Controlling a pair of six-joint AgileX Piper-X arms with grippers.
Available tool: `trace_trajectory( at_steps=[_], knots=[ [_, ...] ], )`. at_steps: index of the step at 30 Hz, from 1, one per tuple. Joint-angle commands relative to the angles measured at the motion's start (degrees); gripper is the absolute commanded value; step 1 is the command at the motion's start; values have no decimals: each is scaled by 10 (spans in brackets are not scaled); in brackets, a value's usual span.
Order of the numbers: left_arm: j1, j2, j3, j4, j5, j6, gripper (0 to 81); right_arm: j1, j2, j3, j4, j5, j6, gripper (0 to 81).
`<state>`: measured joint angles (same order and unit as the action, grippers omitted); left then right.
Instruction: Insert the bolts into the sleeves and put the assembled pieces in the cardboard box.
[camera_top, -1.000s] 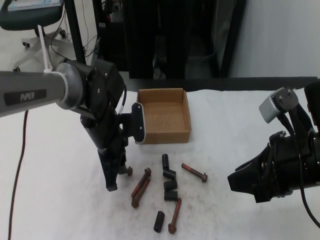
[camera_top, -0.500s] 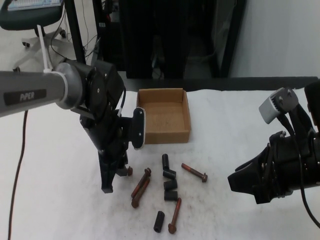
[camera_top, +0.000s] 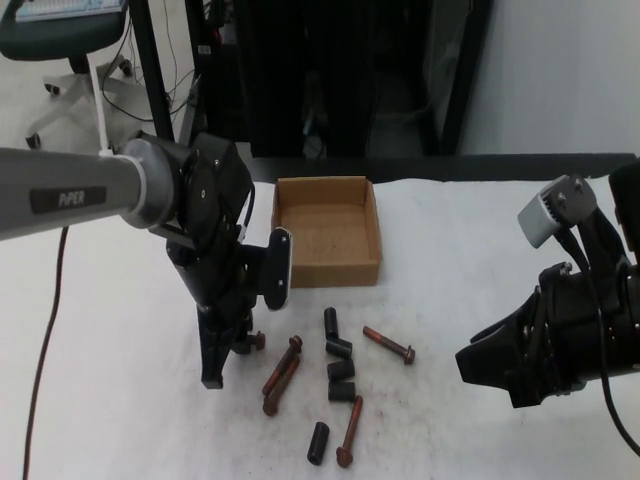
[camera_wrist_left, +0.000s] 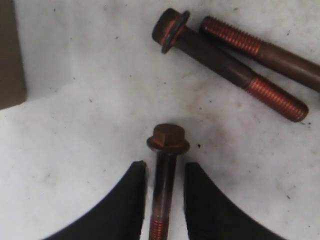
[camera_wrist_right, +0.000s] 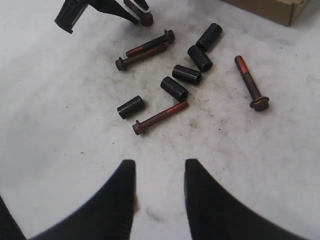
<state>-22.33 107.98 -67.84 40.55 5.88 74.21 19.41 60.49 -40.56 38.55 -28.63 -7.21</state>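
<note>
My left gripper (camera_wrist_left: 165, 166) hangs low over the white bench with its fingers open. They closely flank the shank of a rusty bolt (camera_wrist_left: 168, 139) lying on the bench, and a thin strip of bench shows on each side. In the high view this bolt (camera_top: 258, 341) lies beside the left gripper (camera_top: 228, 365). Two more bolts (camera_top: 282, 365) lie side by side next to it, another bolt (camera_top: 389, 345) lies further right and one (camera_top: 348, 432) lies nearer. Several black sleeves (camera_top: 340, 370) sit among them. My right gripper (camera_wrist_right: 159, 162) hovers open off to the right, holding nothing.
The cardboard box (camera_top: 330, 272) stands behind the parts with nothing in it. The bench's far edge runs behind the box. A lone sleeve (camera_top: 318, 443) lies close to the front edge. Bare bench surrounds the cluster on both sides.
The left arm's wrist has turned and its fingers have shifted slightly left and down around the bolt. The bolt itself has stayed put. The right arm has not moved.
</note>
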Motion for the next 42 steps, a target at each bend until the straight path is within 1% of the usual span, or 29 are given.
trace_trajectory(
  at_steps=[1,3,9,14,26,37,38,40,41,42],
  knots=[
    [1,-1,-1,-4,-3,4,251,-1,-1,-4,2,-9,-5,320],
    [1,-1,-1,-4,-1,4,251,-1,-1,-4,2,-9,-5,320],
    [1,-1,-1,-21,37,4,251,-1,-1,-4,2,-9,-5,320],
    [1,-1,-1,-37,37,0,251,-1,-1,-4,2,-9,-5,320],
    [1,22,-1,-3,37,-10,251,-1,-1,-4,2,-9,-3,320],
    [0,25,-1,-39,37,-10,245,-1,-1,-4,2,-9,-3,320],
    [0,25,-1,-39,37,-10,226,-1,-1,-4,2,-9,-3,320],
    [0,25,-1,-39,37,-14,123,-1,-1,-4,2,-9,-3,320],
    [0,25,-1,-39,37,-23,45,-1,-1,-4,2,-9,-3,320],
    [0,25,-1,-39,36,-38,0,-1,-1,-4,2,-9,-3,320]
  ],
)
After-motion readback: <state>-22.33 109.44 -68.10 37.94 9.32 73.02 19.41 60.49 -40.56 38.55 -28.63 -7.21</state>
